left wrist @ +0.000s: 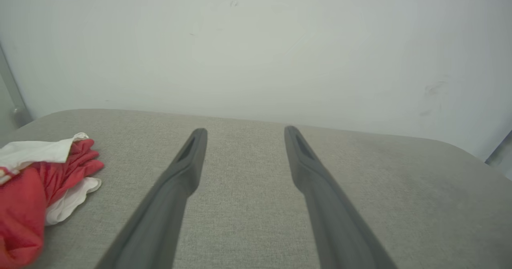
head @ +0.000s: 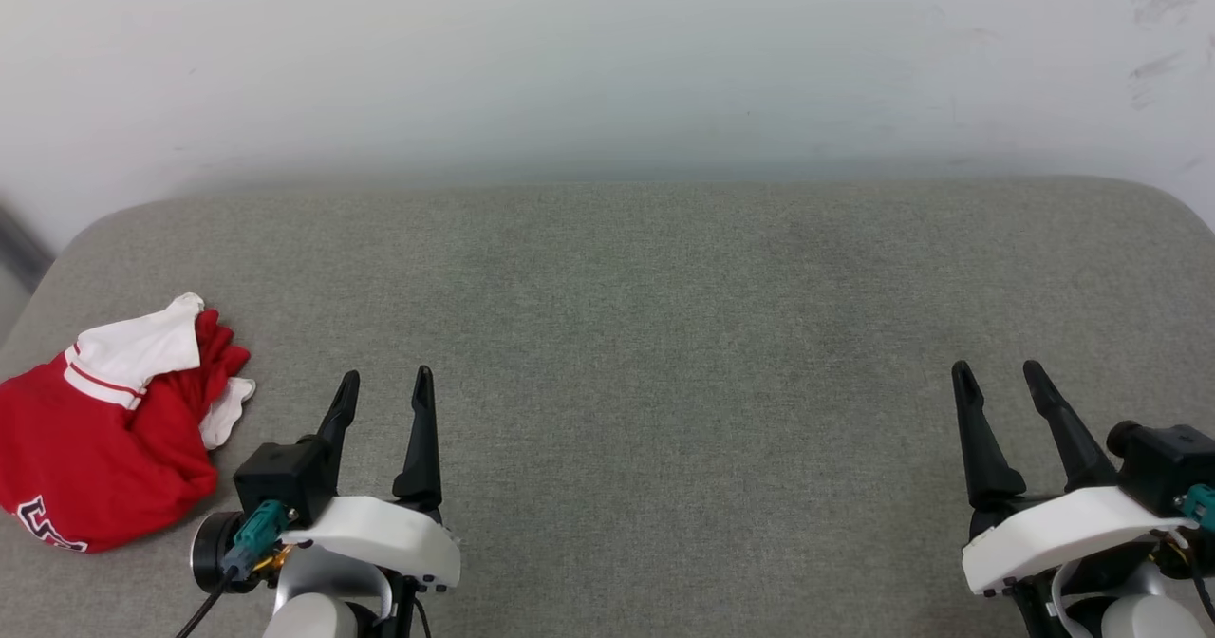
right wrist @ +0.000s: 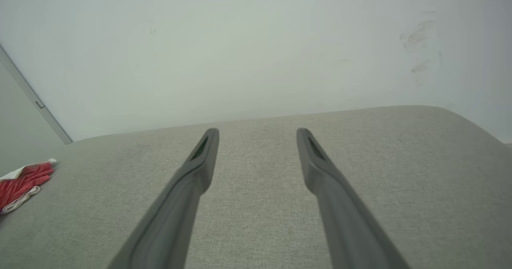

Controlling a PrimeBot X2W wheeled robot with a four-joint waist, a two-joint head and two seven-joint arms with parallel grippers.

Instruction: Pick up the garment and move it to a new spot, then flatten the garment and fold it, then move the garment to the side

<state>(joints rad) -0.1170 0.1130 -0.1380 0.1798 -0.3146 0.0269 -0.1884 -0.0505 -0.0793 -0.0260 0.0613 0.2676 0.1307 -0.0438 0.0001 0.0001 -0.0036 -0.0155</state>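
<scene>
Grey padded surface (head: 664, 315) before pale wall (head: 607, 49). Red-and-white garment (head: 95, 439) crumpled at left edge, near left end effector (head: 387, 375). Right end effector (head: 995, 366) well apart. Both spread wide, empty.

- My left gripper (head: 387, 375) sits just beside the garment (head: 85, 448), on its right and not touching it.
- Its two dark fingers (left wrist: 182, 181) are spread wide and hold nothing, tips pointing away from me.
- My right gripper (head: 997, 366) is well apart from the garment, far off to its right, about level with the left one.
- Its jaws gape just as wide and hold nothing.
- Both white wrist shells (head: 380, 534) ride low behind the fingers.
</scene>
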